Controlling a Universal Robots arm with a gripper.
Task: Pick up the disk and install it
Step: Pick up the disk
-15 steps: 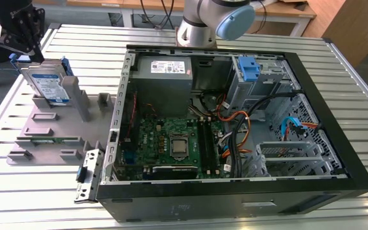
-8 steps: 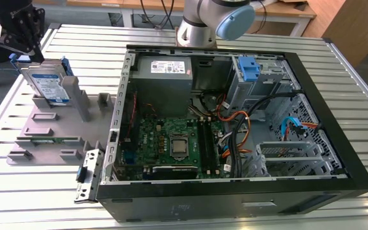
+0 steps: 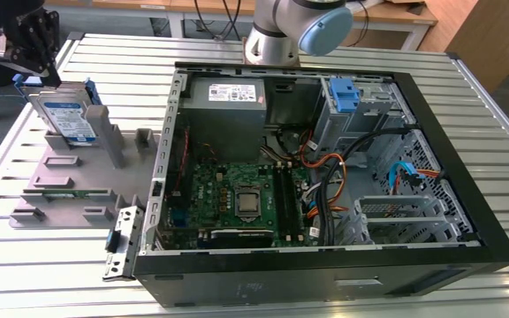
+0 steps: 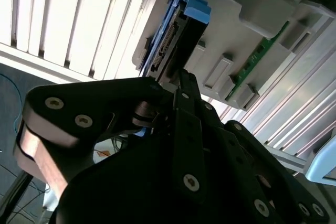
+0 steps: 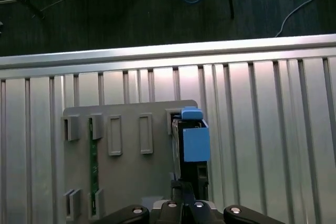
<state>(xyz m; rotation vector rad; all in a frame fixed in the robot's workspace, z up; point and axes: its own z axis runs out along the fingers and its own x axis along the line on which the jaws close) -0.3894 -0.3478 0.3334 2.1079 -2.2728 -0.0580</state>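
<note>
In the exterior view, the black gripper [image 3: 48, 79] hangs at the far end of the exterior view's left, at about ten o'clock from the open black computer case [image 3: 325, 278]. It sits directly at the upper edge of the flat silver-metal disk with a blue-and-white label and blue plastic rails [image 3: 64, 116]. The disk stands on edge, slightly tilted, in a slot of the grey moulded plastic fixture [image 3: 69, 172] lying on the slatted aluminium table [image 3: 24, 258]. Inside the case, a grey power-supply box [image 3: 228, 96] sits at twelve o'clock of the green motherboard [image 3: 236, 195], and a blue plastic bracket [image 3: 344, 93] at about two o'clock.

In the second wrist view, the gripper [image 4: 180, 80] reaches to the disk's [image 4: 176, 38] connector edge. It is shut, and whether it has hold of the disk cannot be told. A green circuit strip [image 4: 260, 59] stands in another slot of the fixture [image 4: 236, 30].

In the first wrist view, the gripper [image 5: 185, 186] meets the near end of the disk [image 5: 193, 145], which is upright in an end slot of the fixture [image 5: 131, 182]. The green strip [image 5: 93, 166] is well apart from it.
</note>
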